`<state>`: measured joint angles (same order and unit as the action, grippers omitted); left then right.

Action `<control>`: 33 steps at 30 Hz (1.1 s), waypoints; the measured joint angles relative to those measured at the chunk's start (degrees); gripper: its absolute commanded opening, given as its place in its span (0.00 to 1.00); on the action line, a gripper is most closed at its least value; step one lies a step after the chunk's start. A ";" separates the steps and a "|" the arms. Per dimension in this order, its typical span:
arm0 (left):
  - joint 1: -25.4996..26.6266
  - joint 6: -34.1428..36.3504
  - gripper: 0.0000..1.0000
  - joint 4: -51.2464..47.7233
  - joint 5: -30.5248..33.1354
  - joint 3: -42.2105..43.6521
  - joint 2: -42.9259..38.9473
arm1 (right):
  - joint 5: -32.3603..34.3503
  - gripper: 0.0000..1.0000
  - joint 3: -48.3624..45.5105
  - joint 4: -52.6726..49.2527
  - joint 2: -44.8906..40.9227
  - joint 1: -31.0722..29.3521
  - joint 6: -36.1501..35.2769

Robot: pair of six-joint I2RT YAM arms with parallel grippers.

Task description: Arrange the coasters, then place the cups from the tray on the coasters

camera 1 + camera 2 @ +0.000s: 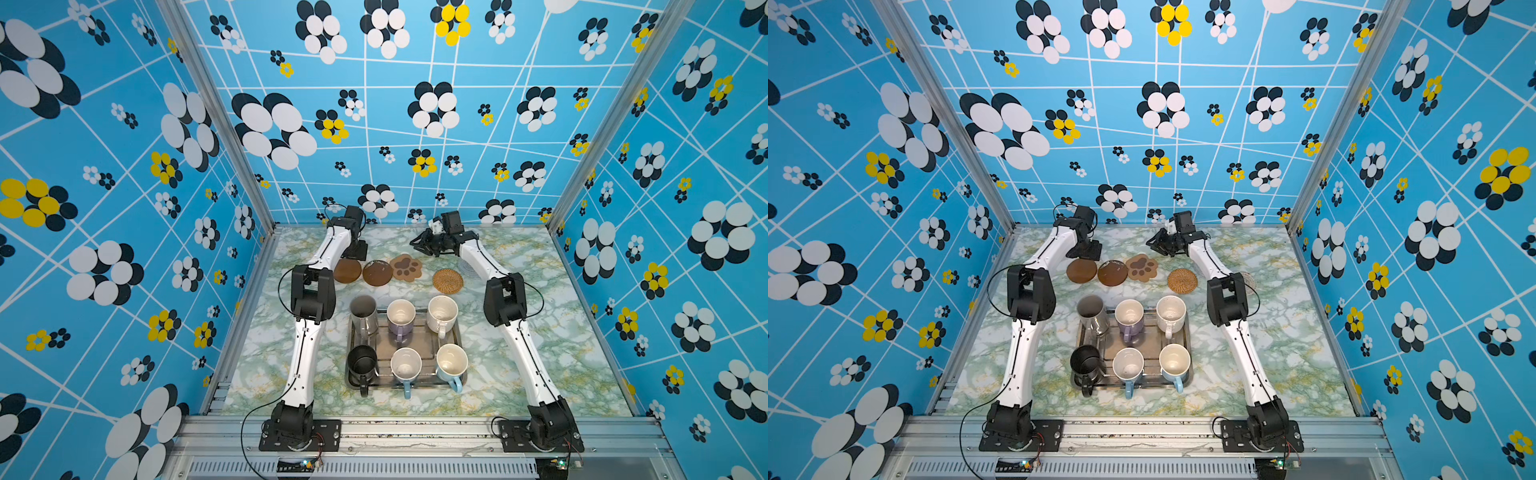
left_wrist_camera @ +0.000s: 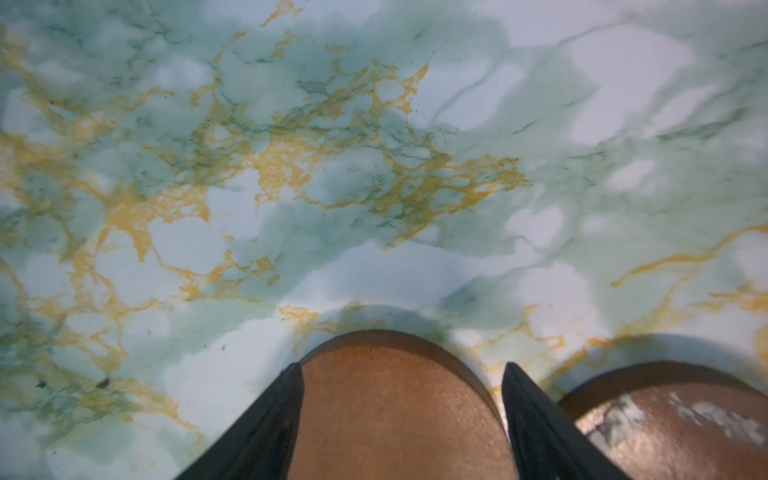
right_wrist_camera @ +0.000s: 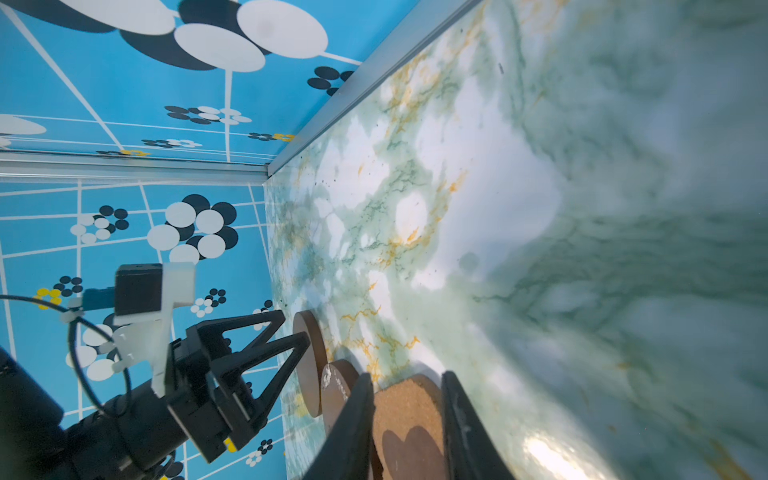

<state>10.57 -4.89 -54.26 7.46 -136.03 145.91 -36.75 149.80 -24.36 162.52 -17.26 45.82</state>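
Over the coaster row: left gripper (image 1: 357, 251) and right gripper (image 1: 419, 245).

In both top views six cups (image 1: 401, 318) stand in the tray (image 1: 428, 384) at lower centre. Above it lie the plain brown disc (image 1: 347, 271), the scuffed brown disc (image 1: 377, 273), the paw-print coaster (image 1: 406, 268) and the rattan coaster (image 1: 447, 280), with a pale coaster (image 1: 467, 266) half hidden by the right arm (image 1: 482, 262). In the left wrist view the left gripper (image 2: 403, 365), jaws apart, straddles the plain brown disc (image 2: 395, 415) at bottom centre. In the right wrist view the right gripper (image 3: 407, 376), jaws a little apart, frames the paw-print coaster (image 3: 409, 407) at the bottom edge; contact cannot be told.
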 measured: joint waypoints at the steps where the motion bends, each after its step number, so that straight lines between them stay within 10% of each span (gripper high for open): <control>1: 0.00 -0.02 0.77 0.11 -0.20 0.26 -0.70 | -0.02 0.30 0.00 -0.42 0.00 0.00 -0.15; 33: 2.40 -1.49 0.78 4.33 -2.99 10.12 -11.13 | -1.01 0.29 -14.08 -6.97 -7.85 -0.33 -11.19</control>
<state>12.97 -6.37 -49.93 4.47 -125.91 134.78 -37.76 135.72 -31.33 154.67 -17.58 34.63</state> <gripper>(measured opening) 0.777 0.292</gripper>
